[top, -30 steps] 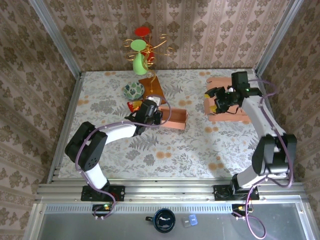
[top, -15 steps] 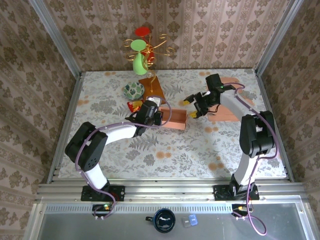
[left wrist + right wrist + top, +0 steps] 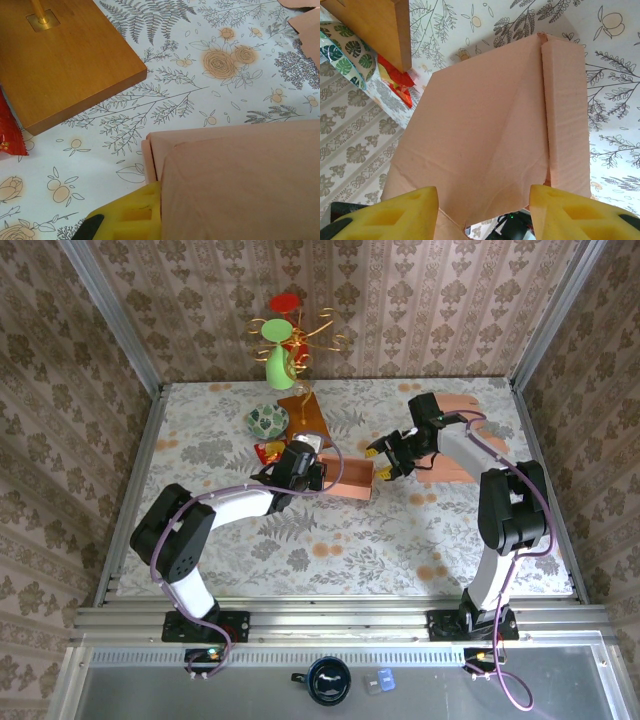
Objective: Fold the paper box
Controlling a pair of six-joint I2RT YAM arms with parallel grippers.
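Paper box (image 3: 348,478) part-formed, lying near the middle of the surface (image 3: 330,540), just in front of the wooden base (image 3: 305,415). Left tool (image 3: 315,473) at the box's left end, closed down thin, apparently pinching that end wall. Probably there as an anchor, to keep the light paper from sliding during work on the other end. Right tool (image 3: 378,462) at the box's right end, parted and straddling it, nothing gripped as far as can be told. Likely lined up to press or tuck that end. Stack of flat blanks (image 3: 455,455) further right, under the right arm, apart from the box, presumably spare stock.

From above: both arms, both ends of the box, the blanks, plus a patterned bowl (image 3: 267,421) and a red packet (image 3: 268,451) just left of the left tool, but no clear sight of either grip.

From the left wrist: one yellow finger (image 3: 127,220) tight against the paper wall, its partner hidden behind the paper, hence the pinch judged rather than seen.

From the right wrist: two yellow fingers (image 3: 390,215) well apart, the box's broad creased panel and a narrow doubled side strip (image 3: 562,115) in the gap beyond; contact with the paper impossible to tell
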